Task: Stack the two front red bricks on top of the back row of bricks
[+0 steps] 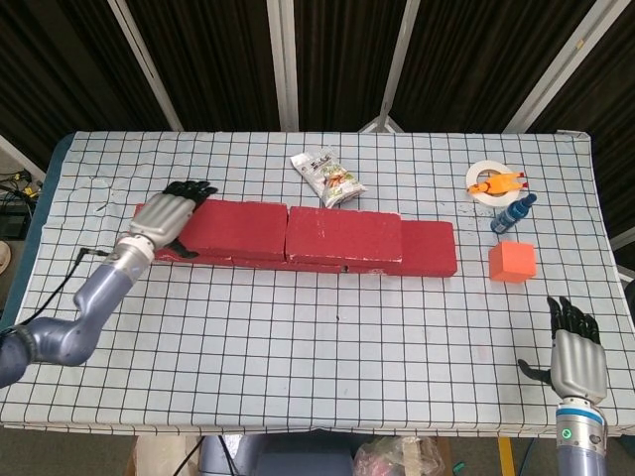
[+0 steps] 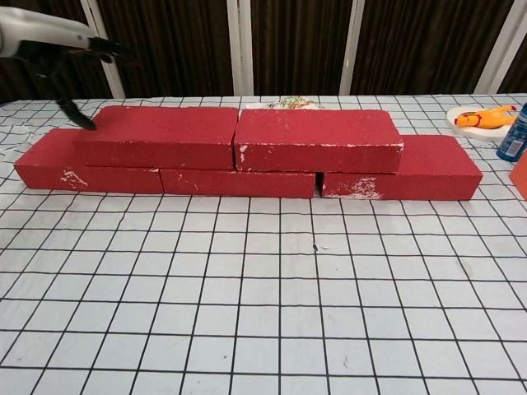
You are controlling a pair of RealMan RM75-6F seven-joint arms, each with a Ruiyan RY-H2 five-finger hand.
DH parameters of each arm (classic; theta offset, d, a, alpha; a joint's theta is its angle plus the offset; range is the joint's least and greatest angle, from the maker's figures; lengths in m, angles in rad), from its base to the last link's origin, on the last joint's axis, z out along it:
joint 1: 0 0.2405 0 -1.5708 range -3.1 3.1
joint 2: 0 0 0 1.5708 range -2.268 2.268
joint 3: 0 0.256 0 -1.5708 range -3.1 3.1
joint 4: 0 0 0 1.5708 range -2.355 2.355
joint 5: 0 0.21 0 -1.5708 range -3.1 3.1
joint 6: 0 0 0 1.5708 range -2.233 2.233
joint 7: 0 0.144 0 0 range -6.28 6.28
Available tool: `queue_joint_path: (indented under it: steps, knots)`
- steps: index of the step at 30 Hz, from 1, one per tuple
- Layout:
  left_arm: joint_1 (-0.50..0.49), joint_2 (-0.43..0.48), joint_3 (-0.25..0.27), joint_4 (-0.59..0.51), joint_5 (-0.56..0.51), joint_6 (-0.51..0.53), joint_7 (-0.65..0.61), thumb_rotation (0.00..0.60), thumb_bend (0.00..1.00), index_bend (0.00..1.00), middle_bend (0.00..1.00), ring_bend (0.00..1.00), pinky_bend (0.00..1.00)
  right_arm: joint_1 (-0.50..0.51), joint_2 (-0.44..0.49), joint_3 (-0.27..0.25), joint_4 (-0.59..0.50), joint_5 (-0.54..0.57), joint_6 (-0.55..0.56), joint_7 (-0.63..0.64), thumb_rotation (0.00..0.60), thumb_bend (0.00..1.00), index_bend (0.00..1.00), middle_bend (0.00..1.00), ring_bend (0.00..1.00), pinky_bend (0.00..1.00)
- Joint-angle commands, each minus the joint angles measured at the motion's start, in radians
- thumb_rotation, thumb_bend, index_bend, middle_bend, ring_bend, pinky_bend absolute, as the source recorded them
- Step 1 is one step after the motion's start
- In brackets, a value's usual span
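Note:
Two red bricks lie side by side on top of a lower row of red bricks (image 2: 402, 174): the left upper brick (image 1: 233, 225) (image 2: 160, 136) and the right upper brick (image 1: 343, 235) (image 2: 317, 140). My left hand (image 1: 164, 216) (image 2: 62, 49) hovers over the left end of the left upper brick, fingers spread and holding nothing. My right hand (image 1: 578, 359) rests open near the table's front right corner, far from the bricks; the chest view does not show it.
A snack packet (image 1: 325, 177) lies behind the bricks. At the right are an orange cube (image 1: 512, 261), a blue bottle (image 1: 513, 213) (image 2: 513, 132) and a plate with an orange toy (image 1: 493, 182) (image 2: 482, 119). The checked cloth table (image 1: 327, 347) extends in front of the bricks.

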Motion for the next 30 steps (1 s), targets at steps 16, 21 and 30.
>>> queue_joint_path:
  steps: [16,21,30]
  knots:
    - [0.187,0.056,0.048,0.041,0.153,0.068,-0.104,0.600,0.00,0.14,0.01,0.00,0.00,0.003,0.001,-0.008,-0.005,-0.008,-0.007,0.004,0.600,0.18,0.02,0.00,0.00,0.00]
    - [0.188,0.032,0.043,0.060,0.141,0.052,-0.083,0.600,0.00,0.16,0.01,0.00,0.00,0.003,0.004,-0.008,-0.005,-0.006,-0.009,0.007,0.600,0.18,0.02,0.00,0.00,0.00]
    - [0.179,-0.010,0.046,0.084,0.105,0.023,-0.017,0.600,0.00,0.14,0.02,0.00,0.00,0.007,0.004,-0.007,-0.002,-0.001,-0.016,0.008,0.600,0.18,0.02,0.00,0.00,0.00]
